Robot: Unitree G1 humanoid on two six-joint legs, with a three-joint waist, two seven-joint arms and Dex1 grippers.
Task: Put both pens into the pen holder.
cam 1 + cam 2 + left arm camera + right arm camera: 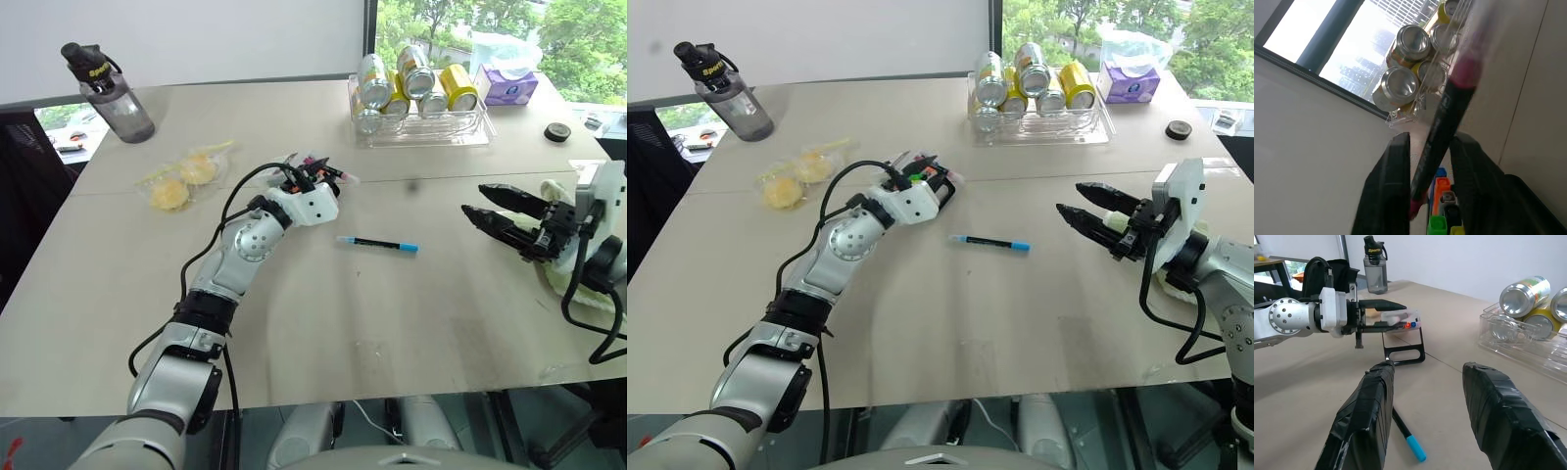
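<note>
Table (294, 323): work surface, task less than half done by my reading.

Left gripper (921, 174) sits at the pen holder (1403, 340), far side of table centre, near the can tray (421, 127). Left wrist view shows the pink-ended pen (1449, 112) standing betw. the two fingers (1388, 186), lower end beside the coloured markers (1440, 205), outside the holder. Fingers appear parted a little around the pen; can't tell whether they clamp it or have let go. Judgement: pen no. 1 is not yet in the holder, release not confirmed.

Right gripper (505, 217) hovers above the table at the robot's right, fingers apart, nothing in them.

Blue-capped pen (377, 243) lies flat on the table betw. the two grippers, well apart from the holder, untouched.

Outstanding: get pen 1 seated and freed; pick up pen 2, carry to holder, insert.
</note>
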